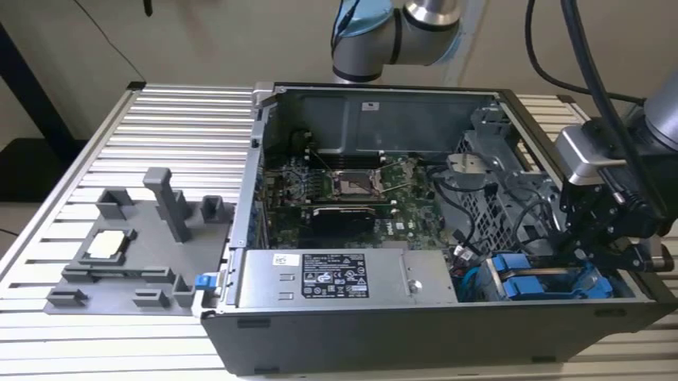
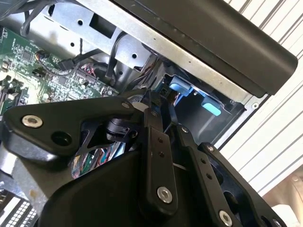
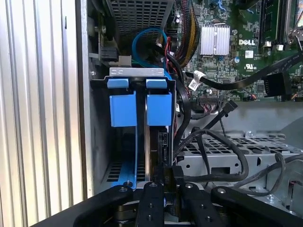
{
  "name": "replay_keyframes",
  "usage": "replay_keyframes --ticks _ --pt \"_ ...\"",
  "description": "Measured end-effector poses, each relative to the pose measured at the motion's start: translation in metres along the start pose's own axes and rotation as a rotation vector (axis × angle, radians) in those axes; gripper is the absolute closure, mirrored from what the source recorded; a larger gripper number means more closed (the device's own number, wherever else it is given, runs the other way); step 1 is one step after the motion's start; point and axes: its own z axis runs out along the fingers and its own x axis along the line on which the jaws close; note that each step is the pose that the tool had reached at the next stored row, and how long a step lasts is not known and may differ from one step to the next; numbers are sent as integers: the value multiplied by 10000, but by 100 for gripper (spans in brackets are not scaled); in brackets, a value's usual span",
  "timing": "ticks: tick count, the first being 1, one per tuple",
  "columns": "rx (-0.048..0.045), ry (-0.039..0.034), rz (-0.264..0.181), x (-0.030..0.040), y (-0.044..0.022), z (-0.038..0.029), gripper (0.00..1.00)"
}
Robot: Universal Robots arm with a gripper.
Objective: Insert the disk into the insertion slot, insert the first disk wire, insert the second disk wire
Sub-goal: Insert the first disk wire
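Bench, ribbed aluminium slats. Computer case, open dark sheet metal, partly hidden by the arm at the exterior view's right. Disk, blue plastic frame, edge-on in its slot just beside an empty blue-tabbed slot, rear end hidden by claw. Claw, black, jointed; nearly closed.

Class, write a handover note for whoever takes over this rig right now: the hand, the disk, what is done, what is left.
Hand: low in the computer case, at the end of the disk; whether it holds anything cannot be told.
Disk: in the drive bay, beside an empty blue-tabbed slot.
Done: disk appears inserted.
Left: both disk wire connections; their state cannot be told.
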Motion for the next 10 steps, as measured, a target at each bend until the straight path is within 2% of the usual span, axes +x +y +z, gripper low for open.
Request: replay_keyframes --ticks 6,7,10 --pt "0 -4 1 0 0 0 80" --pt "0 -5 1 -2 -1 -19 73" --pt "0 -2 0 -11 -6 -139 73"
